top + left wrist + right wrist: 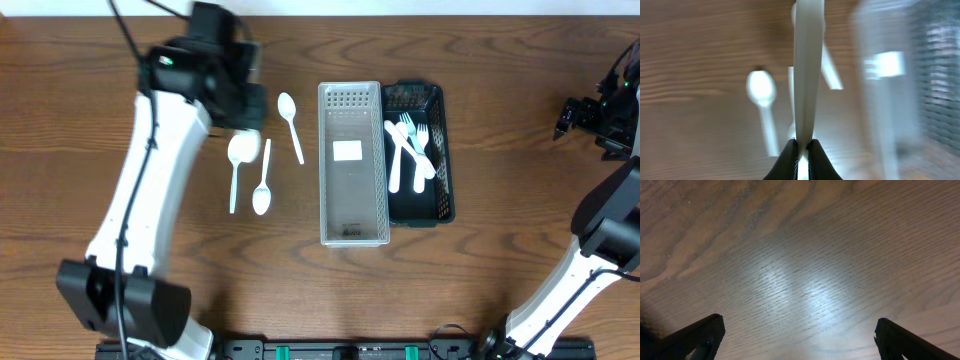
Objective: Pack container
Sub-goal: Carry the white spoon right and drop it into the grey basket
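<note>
The clamped white utensil (807, 75) is blurred, its far end cut off.

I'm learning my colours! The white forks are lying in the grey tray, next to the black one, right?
Not quite. The overhead view shows the white forks lying in the black tray, next to the grey tray.

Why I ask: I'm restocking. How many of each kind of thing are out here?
Spoons on the table: 3
White utensil in left gripper, kind unclear: 1
Forks in black tray: 2
Containers, black tray and grey tray: 2
Total: 8
</note>
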`<state>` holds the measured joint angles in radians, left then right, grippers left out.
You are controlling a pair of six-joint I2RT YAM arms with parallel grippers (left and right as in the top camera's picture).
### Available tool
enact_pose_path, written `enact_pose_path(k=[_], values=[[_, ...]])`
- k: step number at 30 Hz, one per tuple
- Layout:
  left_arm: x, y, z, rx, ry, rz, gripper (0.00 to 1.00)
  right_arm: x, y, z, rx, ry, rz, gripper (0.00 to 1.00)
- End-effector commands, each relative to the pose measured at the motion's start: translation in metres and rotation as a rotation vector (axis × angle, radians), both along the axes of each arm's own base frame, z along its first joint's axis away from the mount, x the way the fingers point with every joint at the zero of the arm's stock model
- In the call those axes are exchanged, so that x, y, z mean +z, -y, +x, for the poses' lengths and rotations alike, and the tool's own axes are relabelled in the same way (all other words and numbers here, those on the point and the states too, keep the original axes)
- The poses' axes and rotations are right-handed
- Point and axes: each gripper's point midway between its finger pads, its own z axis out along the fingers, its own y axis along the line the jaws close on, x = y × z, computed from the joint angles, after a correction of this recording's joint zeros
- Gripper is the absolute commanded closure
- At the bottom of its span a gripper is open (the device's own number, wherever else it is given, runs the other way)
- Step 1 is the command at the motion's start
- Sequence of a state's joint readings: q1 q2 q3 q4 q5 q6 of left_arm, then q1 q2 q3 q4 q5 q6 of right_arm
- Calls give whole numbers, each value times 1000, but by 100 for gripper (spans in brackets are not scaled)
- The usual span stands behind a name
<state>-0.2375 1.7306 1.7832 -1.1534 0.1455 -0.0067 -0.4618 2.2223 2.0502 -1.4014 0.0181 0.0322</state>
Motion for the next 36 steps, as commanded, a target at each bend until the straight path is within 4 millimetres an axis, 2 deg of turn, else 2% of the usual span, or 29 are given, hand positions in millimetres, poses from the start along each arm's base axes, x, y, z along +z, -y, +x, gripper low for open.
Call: enact_pose_path(k=[1,7,13,15,21,23,29,31,36], values=[[16,42,-18,85,-21,-115,94,2,-1,0,17,4,-2,1],[8,98,-42,118,-92,-169,94,2,-1,0,17,4,-2,1],[-2,135,-52,65,-108,-179,93,2,-1,1,17,4,-2,1],[-7,142,-54,49,-116,-174,85,2,-1,1,17,4,-2,1],[-19,148,-54,41,-140,-156,83,2,-1,1,17,4,-2,1],[-18,147,-51,44,-128,-156,68,2,-1,1,17,4,-2,1],[-10,157,-38,-16,-53,-181,47,2,-1,0,17,4,-2,1],[-8,157,-33,-33,-29,-185,36,2,-1,1,17,4,-2,1],[-5,144,-18,-14,0,-189,23,2,-1,1,17,4,-2,1]])
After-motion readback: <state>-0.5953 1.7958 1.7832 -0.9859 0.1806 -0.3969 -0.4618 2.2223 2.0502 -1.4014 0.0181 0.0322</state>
